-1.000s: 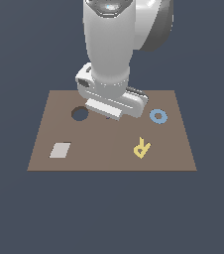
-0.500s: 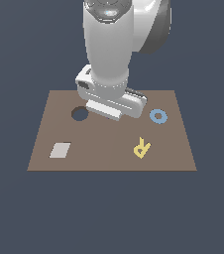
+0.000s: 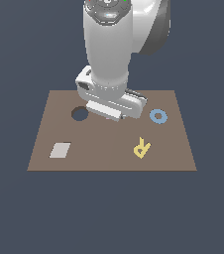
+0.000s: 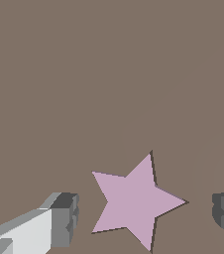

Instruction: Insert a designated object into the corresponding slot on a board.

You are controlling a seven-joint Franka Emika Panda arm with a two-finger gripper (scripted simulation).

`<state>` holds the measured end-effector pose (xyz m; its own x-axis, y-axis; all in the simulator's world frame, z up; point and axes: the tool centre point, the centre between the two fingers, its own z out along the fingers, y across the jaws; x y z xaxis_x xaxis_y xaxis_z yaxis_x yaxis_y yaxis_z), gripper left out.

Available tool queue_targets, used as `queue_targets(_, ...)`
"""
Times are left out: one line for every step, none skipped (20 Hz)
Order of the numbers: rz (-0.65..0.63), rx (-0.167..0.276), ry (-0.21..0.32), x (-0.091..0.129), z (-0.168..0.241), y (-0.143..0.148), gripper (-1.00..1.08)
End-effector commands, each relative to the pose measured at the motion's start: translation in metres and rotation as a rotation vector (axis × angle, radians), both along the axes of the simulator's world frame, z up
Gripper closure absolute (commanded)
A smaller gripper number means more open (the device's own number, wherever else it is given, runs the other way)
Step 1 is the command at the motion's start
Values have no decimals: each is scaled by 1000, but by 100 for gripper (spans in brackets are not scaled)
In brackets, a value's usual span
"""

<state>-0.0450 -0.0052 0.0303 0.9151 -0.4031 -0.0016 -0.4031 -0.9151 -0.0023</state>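
The star lies flat in its slot in the board, dark gaps along its edges; jaws spread wide on either side, not touching.

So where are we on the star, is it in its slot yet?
Probably in, but unconfirmed. The pink star lies flat on the board, and a thin dark rim along some of its edges suggests that it sits in the slot. No empty star cutout shows in either view. The pincer is open, fingers clear on either side, holding nothing. Left: confirm seating, then lift away.
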Motion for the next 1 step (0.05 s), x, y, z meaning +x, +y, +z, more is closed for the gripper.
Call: queue_targets(0, 0, 0, 0, 0, 0, -92)
